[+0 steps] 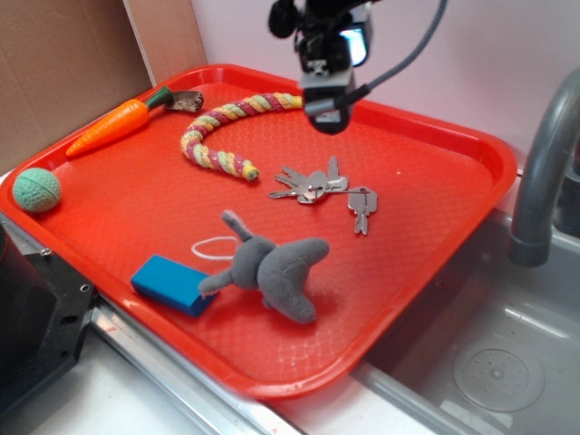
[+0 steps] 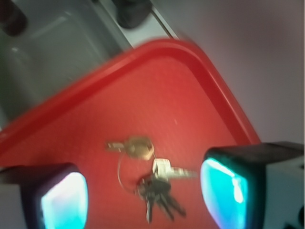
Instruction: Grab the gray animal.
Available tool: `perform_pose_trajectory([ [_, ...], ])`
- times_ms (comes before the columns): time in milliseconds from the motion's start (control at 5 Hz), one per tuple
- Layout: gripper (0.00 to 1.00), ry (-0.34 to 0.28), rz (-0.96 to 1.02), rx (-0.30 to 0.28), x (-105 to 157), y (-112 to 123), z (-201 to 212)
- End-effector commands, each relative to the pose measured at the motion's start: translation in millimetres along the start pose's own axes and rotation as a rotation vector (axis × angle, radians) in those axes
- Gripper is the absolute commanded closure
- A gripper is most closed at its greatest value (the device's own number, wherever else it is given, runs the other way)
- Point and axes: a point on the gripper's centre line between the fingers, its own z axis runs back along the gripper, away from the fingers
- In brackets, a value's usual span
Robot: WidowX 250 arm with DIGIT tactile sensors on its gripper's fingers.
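The gray animal (image 1: 272, 267) lies on its side in the near part of the red tray (image 1: 435, 217), ears pointing toward the tray's left half and its rounded body toward the right. A white string loop (image 1: 214, 247) runs from its head onto the tray floor. Its lower ear touches or overlaps the blue block (image 1: 170, 283) just beside it; I cannot tell which. Nothing grips the animal.

Beyond the animal, toward the tray's middle, a bunch of metal keys (image 1: 322, 188) lies spread flat, apart from the plush. Farther back, a braided rope toy (image 1: 222, 134) curves across the tray floor. An orange toy carrot (image 1: 113, 127) rests at the far left, against the tray rim. A green ball (image 1: 36, 189) sits at the tray's left edge; whether it is inside or just outside the rim I cannot tell.

My gripper (image 1: 326, 116) hangs in the air above the far part of the tray, well apart from the animal. In the wrist view the gripper (image 2: 143, 193) stands spread wide with nothing between the fingers (image 2: 224, 188), and the keys (image 2: 152, 183) lie on the tray below the gap. That view is blurred, and the animal does not appear in it.

A gray faucet (image 1: 544, 172) and a sink basin (image 1: 489, 362) lie to the right of the tray.
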Motion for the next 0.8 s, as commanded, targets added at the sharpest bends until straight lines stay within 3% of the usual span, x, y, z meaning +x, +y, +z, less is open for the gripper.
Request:
perform_pose_trajectory([
  [0,0.00,0.127,-0.089,-0.038,14,-68,29],
  [400,0.00,0.116,-0.043,0.006,-22,-139,37],
  [600,0.00,0.137,0.026,-0.016,-33,-132,9],
])
